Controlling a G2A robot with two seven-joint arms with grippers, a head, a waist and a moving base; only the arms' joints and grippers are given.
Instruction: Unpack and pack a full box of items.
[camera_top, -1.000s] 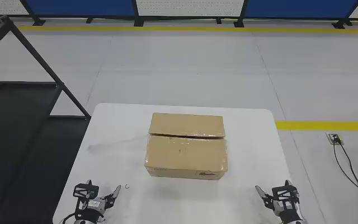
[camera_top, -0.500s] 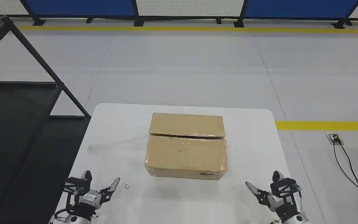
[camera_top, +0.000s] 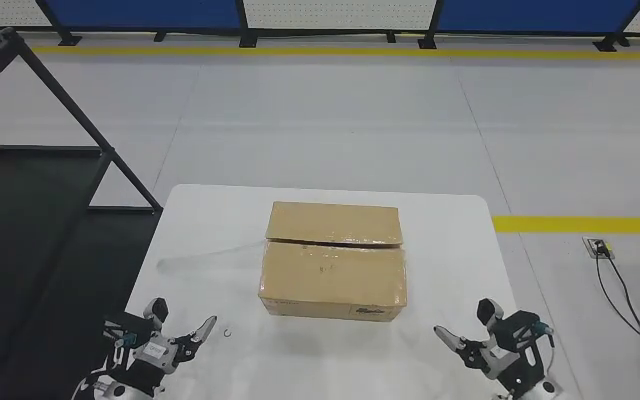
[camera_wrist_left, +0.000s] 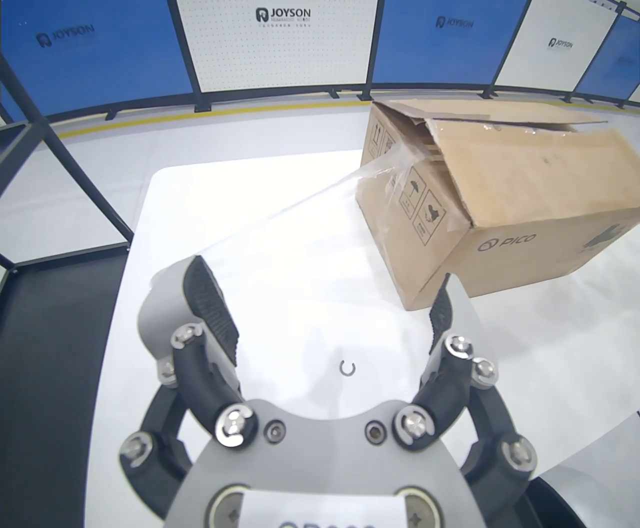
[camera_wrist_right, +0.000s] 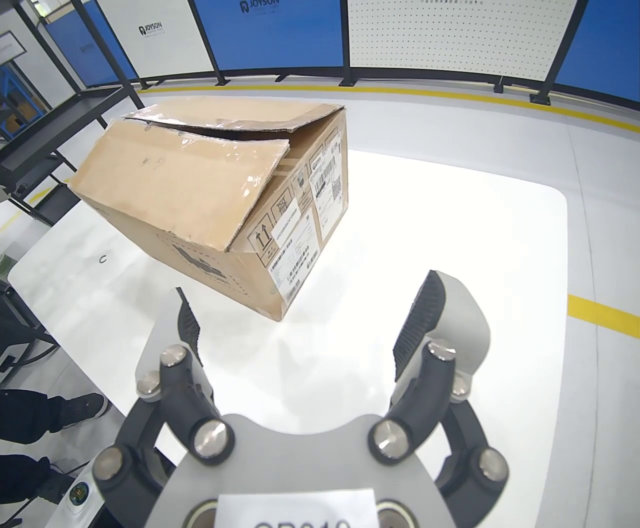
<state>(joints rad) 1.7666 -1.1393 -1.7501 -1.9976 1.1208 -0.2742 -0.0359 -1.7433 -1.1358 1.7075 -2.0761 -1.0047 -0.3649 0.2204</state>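
Left gripper (camera_wrist_left: 320, 280) is spread wide with nothing in it, low over the table (camera_top: 440, 230). A small C-shaped clip (camera_wrist_left: 347, 368) lies just ahead, between its fingers. The cardboard box (camera_top: 334, 258) sits farther ahead, toward the other arm, flaps loosely down. Right gripper (camera_wrist_right: 306, 285) is wide open and empty too, with the box ahead on its inner side.

Company logo with wordmark on white wall panel (camera_wrist_left: 280, 45) and blue wall panels (camera_wrist_left: 65, 37); cardboard box (camera_wrist_left: 525, 170) carries handling pictograms (camera_wrist_left: 422, 200) on one end, printed logo (camera_wrist_left: 505, 243) on long side; other end bears barcode labels (camera_wrist_right: 320, 190); faint handwritten marks on top flap (camera_wrist_right: 150, 161); sticker print on bases of left gripper (camera_wrist_left: 320, 280) and right gripper (camera_wrist_right: 306, 287) cut off, unreadable.
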